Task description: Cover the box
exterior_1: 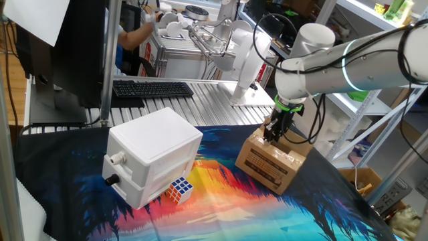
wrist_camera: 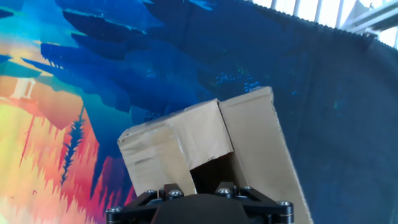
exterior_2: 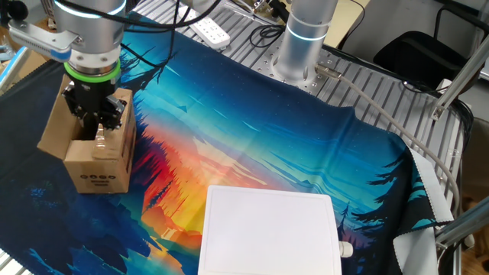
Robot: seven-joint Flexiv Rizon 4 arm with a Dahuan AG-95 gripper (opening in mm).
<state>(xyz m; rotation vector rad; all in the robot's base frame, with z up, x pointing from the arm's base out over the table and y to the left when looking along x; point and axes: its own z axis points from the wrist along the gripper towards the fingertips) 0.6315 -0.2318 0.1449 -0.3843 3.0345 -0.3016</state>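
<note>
The box (exterior_1: 271, 163) is a small brown carton with black print on its side, standing on the colourful cloth at the right. In the other fixed view the box (exterior_2: 95, 156) is at the left, with one flap standing out to the left. My gripper (exterior_1: 272, 136) points down onto the box top; in the other fixed view my gripper (exterior_2: 98, 131) has its fingers close together, with the tips at the taped top by the opening. In the hand view the box (wrist_camera: 186, 143) shows one flap folded over, a long flap at the right and a dark gap between them. Only the gripper base (wrist_camera: 199, 199) shows there.
A larger white plastic box with knobs (exterior_1: 150, 157) stands at the left of the cloth and also shows in the other fixed view (exterior_2: 267, 229). A Rubik's cube (exterior_1: 180, 190) sits against it. The robot base (exterior_2: 302, 46), cables and a keyboard (exterior_1: 152, 88) lie behind the cloth.
</note>
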